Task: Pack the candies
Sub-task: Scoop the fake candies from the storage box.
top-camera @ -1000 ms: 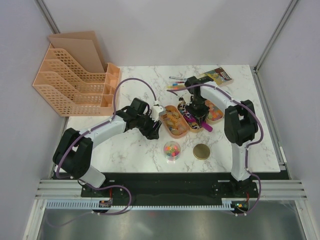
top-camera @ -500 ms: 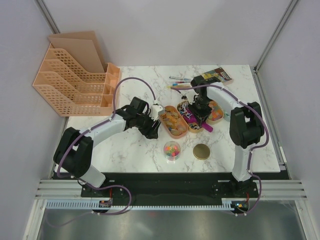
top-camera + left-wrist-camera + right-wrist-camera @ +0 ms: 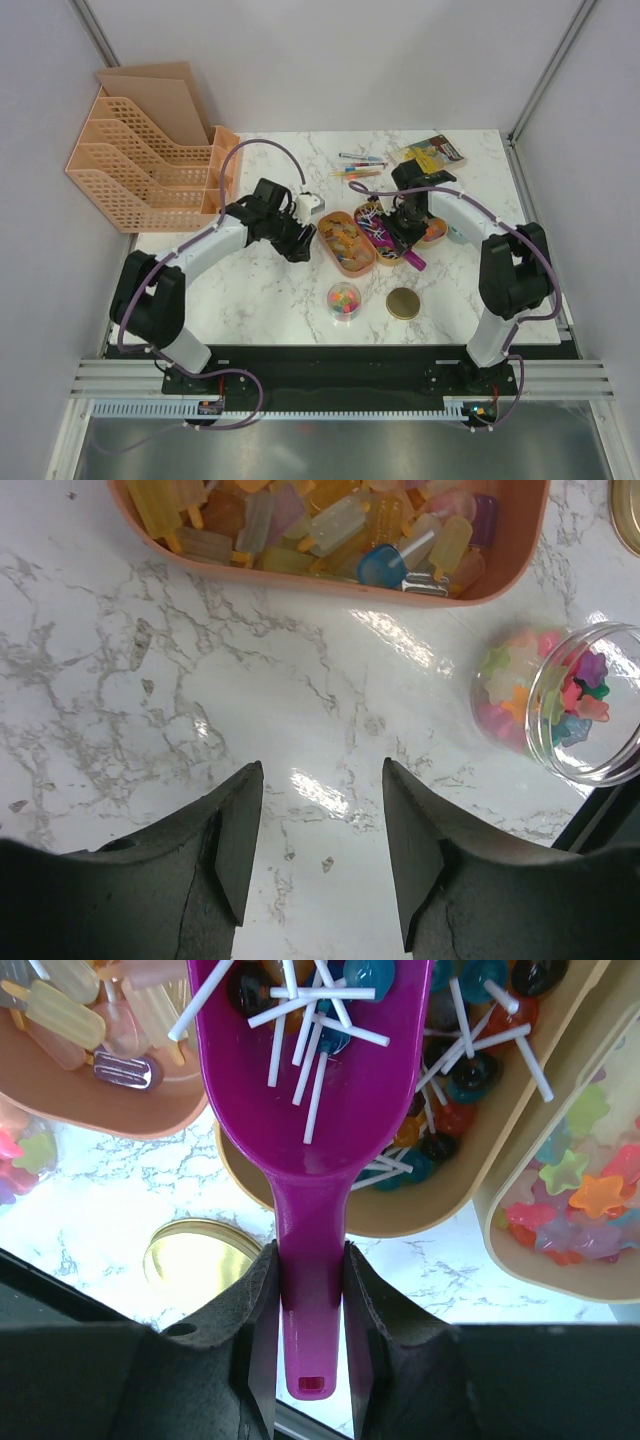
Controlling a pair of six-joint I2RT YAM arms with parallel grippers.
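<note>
The candies lie in three trays: popsicle gummies in an orange tray (image 3: 345, 243) (image 3: 330, 530), lollipops in the middle tray (image 3: 470, 1070), star pieces in the right tray (image 3: 590, 1190). A small glass jar (image 3: 343, 298) (image 3: 560, 700) holds star candies. My right gripper (image 3: 310, 1255) (image 3: 402, 228) is shut on the handle of a purple scoop (image 3: 310, 1110) (image 3: 412, 257); the scoop's bowl holds several lollipops and sits over the middle tray. My left gripper (image 3: 322, 780) (image 3: 300, 240) is open above bare marble, left of the orange tray, with nothing between its fingers.
A gold lid (image 3: 404, 303) (image 3: 195, 1260) lies beside the jar. Coloured pens (image 3: 355, 165) and a flat packet (image 3: 435, 152) lie at the back of the table. An orange file rack (image 3: 150, 160) stands at the back left.
My left gripper has drawn back, away from the near edge, still open. My right arm's elbow has swung out to the right while the scoop stays over the middle tray.
</note>
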